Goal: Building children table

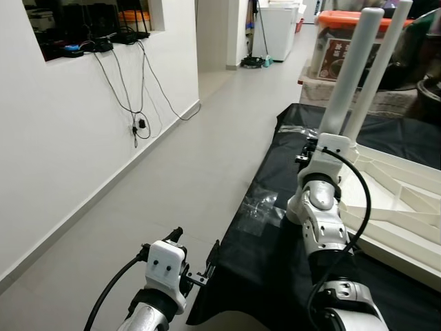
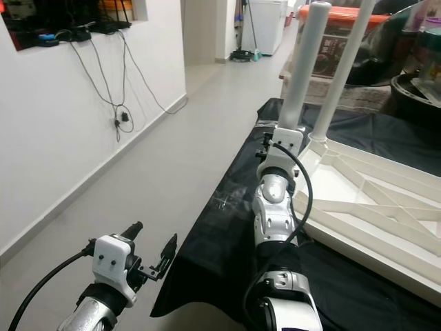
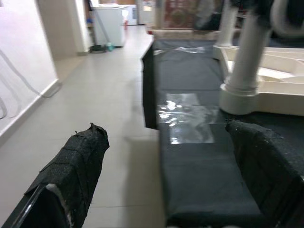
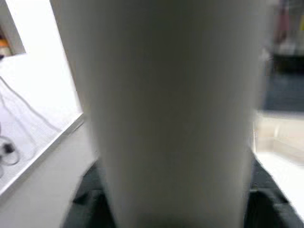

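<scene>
On the raised work surface lies a black sheet (image 1: pixel 275 262), protecting the upside-down white plastic table top (image 1: pixel 400 207). Your right claw (image 1: pixel 315 153) grips its near white leg (image 1: pixel 348 76), probably to seat it; left claw (image 1: pixel 196 265) hangs open beside the sheet.

Right pincer (image 2: pixel 284 138) at white table leg (image 2: pixel 302 65), left pincer (image 2: pixel 151 248) spread above floor (image 2: pixel 172 158).

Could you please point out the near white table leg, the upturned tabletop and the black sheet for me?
Near table leg (image 1: pixel 351 72), left eye view, middle of the tube.
Tabletop (image 2: pixel 386 207), right eye view, a rib of its underside.
Black sheet (image 3: pixel 199 175), left wrist view, bare cloth near its edge.
</scene>
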Motion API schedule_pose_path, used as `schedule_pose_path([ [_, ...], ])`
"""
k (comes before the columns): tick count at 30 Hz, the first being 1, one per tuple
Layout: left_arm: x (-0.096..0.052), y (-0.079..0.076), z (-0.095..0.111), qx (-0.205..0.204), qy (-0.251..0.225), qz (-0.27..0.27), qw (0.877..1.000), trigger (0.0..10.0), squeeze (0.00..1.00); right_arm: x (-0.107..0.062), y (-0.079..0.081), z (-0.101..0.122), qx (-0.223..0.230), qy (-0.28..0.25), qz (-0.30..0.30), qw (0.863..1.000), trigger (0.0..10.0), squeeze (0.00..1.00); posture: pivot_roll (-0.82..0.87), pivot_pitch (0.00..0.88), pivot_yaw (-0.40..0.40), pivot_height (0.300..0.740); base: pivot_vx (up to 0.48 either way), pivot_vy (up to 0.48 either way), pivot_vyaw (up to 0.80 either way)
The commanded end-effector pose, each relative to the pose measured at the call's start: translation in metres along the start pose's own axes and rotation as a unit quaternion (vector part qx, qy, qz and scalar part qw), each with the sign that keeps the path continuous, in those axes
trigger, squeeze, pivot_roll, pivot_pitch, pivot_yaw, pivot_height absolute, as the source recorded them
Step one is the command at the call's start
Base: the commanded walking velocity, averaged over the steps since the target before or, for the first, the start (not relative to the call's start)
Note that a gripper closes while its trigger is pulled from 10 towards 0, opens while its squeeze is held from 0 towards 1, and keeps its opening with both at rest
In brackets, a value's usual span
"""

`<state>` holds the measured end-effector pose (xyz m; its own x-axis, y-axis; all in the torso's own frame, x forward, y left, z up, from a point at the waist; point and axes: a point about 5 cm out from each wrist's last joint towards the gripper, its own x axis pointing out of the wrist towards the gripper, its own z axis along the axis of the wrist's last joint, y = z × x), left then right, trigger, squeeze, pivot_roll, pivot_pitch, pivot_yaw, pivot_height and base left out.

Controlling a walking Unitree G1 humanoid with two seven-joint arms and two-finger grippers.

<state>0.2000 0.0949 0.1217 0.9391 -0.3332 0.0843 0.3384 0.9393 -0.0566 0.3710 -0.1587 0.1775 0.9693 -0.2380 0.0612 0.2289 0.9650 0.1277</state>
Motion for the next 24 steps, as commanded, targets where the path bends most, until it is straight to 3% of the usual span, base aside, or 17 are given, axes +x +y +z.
schedule_pose_path([
  [1,0.000,-0.001,-0.004,-0.002,0.011,-0.002,1.000,10.0,0.00,-0.003,0.007,-0.013,0.013,0.021,0.037,0.999,10.0,1.00,0.05,0.000,0.014,0.740,0.000,0.000,0.00],
  [4,0.001,0.000,-0.004,-0.002,0.011,-0.001,1.000,10.0,0.00,0.000,0.008,-0.011,0.008,0.013,0.050,0.999,10.0,1.00,0.05,0.000,0.010,0.740,0.000,0.000,0.00],
  [5,0.001,0.000,-0.004,-0.001,0.011,0.000,1.000,10.0,0.00,0.004,0.010,-0.009,0.029,0.011,0.084,0.996,10.0,0.00,0.05,0.000,0.010,0.740,0.000,0.000,0.00],
  [7,0.001,0.000,-0.004,-0.001,0.011,0.000,1.000,10.0,0.00,0.004,0.010,-0.009,0.029,0.011,0.084,0.996,10.0,0.00,0.05,0.000,0.010,0.740,0.000,0.000,0.00],
  [8,0.001,0.001,-0.004,-0.001,0.010,0.000,1.000,10.0,0.00,0.011,0.019,-0.002,0.062,0.023,0.206,0.976,10.0,0.00,0.05,0.000,0.010,0.740,0.000,0.000,0.00],
  [9,0.001,0.001,-0.004,-0.001,0.010,0.000,1.000,10.0,0.00,0.011,0.019,-0.002,0.062,0.023,0.206,0.976,10.0,0.00,0.05,0.000,0.010,0.740,0.000,0.000,0.00],
  [10,0.000,0.001,-0.004,-0.001,0.011,0.001,1.000,10.0,0.00,0.013,0.022,0.002,0.075,0.028,0.256,0.964,10.0,0.00,0.05,0.000,0.010,0.740,0.000,0.000,0.00],
  [11,0.000,0.001,-0.004,-0.001,0.011,0.001,1.000,10.0,0.00,0.013,0.022,0.002,0.075,0.028,0.256,0.964,10.0,0.00,0.05,0.000,0.010,0.740,0.000,0.000,0.00],
  [13,0.001,0.000,-0.004,-0.002,0.010,0.000,1.000,10.0,0.00,0.011,0.030,0.004,0.077,0.066,0.412,0.906,10.0,0.00,0.05,0.000,0.006,0.740,0.000,0.000,0.00],
  [14,0.001,0.000,-0.004,-0.002,0.010,0.000,1.000,10.0,0.00,0.011,0.030,0.004,0.077,0.066,0.412,0.906,10.0,0.00,0.05,0.000,0.006,0.740,0.000,0.000,0.00],
  [17,0.002,0.000,-0.003,-0.002,0.009,0.001,1.000,10.0,0.00,0.005,0.032,0.000,0.056,0.097,0.514,0.850,10.0,0.00,0.06,0.000,0.001,0.740,0.000,0.000,0.00],
  [18,0.002,0.000,-0.003,-0.002,0.009,0.001,1.000,10.0,0.00,0.005,0.032,0.000,0.056,0.097,0.514,0.850,10.0,0.00,0.06,0.000,0.001,0.740,0.000,0.000,0.00],
  [19,0.002,0.000,-0.003,-0.002,0.009,0.002,1.000,10.0,0.00,0.001,0.033,-0.003,0.033,0.117,0.554,0.824,10.0,0.00,0.06,0.000,-0.002,0.740,0.000,0.000,0.00],
  [20,0.002,0.000,-0.003,-0.002,0.009,0.002,1.000,10.0,0.00,0.001,0.033,-0.003,0.033,0.117,0.554,0.824,10.0,0.00,0.06,0.000,-0.002,0.740,0.000,0.000,0.00],
  [22,0.001,0.000,-0.002,-0.002,0.007,0.003,1.000,10.0,0.00,-0.006,0.033,-0.010,-0.008,0.149,0.611,0.777,10.0,0.00,0.07,0.000,-0.003,0.740,0.000,0.000,0.00],
  [23,0.001,0.000,-0.002,-0.002,0.007,0.003,1.000,10.0,0.00,-0.006,0.033,-0.010,-0.008,0.149,0.611,0.777,10.0,0.00,0.07,0.000,-0.003,0.740,0.000,0.000,0.00],
  [24,0.001,0.000,-0.002,-0.002,0.007,0.003,1.000,10.0,0.00,-0.009,0.031,-0.012,-0.023,0.163,0.636,0.754,10.0,0.00,0.07,0.000,-0.006,0.740,0.000,0.000,0.00],
])
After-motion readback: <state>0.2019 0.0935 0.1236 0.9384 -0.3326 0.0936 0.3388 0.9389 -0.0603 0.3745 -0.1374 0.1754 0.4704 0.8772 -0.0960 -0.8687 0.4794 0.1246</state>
